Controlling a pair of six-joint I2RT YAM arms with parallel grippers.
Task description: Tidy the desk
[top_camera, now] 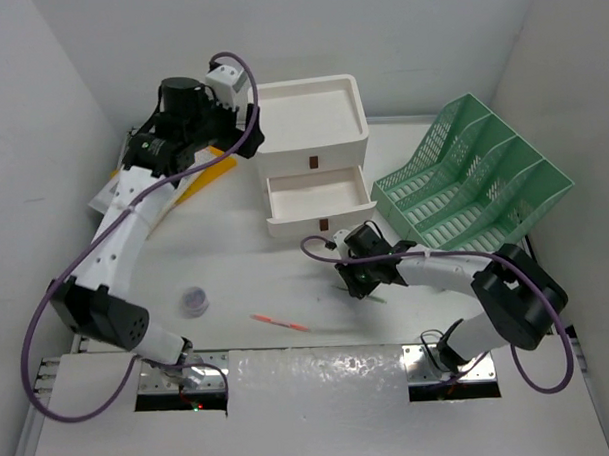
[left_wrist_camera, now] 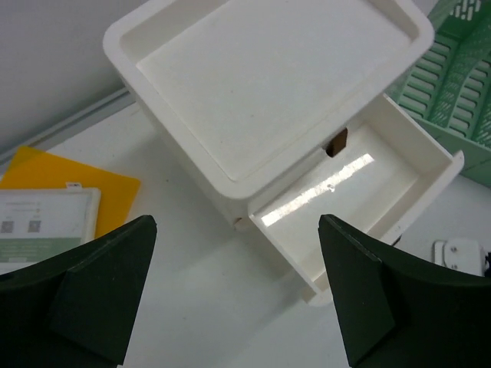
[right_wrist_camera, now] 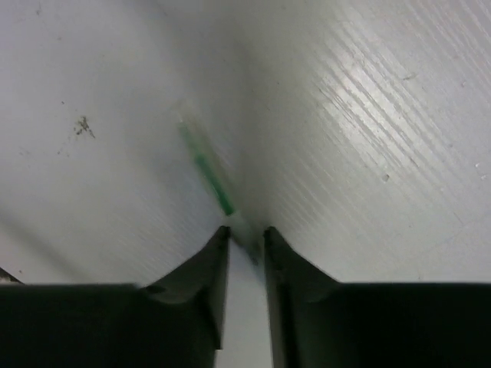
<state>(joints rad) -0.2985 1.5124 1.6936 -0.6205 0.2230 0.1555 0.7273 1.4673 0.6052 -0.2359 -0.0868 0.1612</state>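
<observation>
The white desk (top_camera: pixel 236 260) holds a white drawer unit (top_camera: pixel 311 123) with its lower drawer (top_camera: pixel 318 192) pulled open and empty. My right gripper (top_camera: pixel 361 278) is low on the desk in front of the unit, its jaws almost together around the middle of a clear green pen (right_wrist_camera: pixel 205 170) lying on the desk (right_wrist_camera: pixel 368 115). My left gripper (top_camera: pixel 246 130) hangs open and empty above the unit's left side. In the left wrist view the gripper (left_wrist_camera: pixel 236 224) looks down on the unit's top tray (left_wrist_camera: pixel 261 69) and the open drawer (left_wrist_camera: pixel 360 199).
A green mesh file rack (top_camera: pixel 473 177) stands at the back right. An orange pen (top_camera: pixel 280 323) and a small purple round thing (top_camera: pixel 195 300) lie near the front. A yellow folder (left_wrist_camera: pixel 69 180) with a white sheet (left_wrist_camera: pixel 46 222) lies left of the unit.
</observation>
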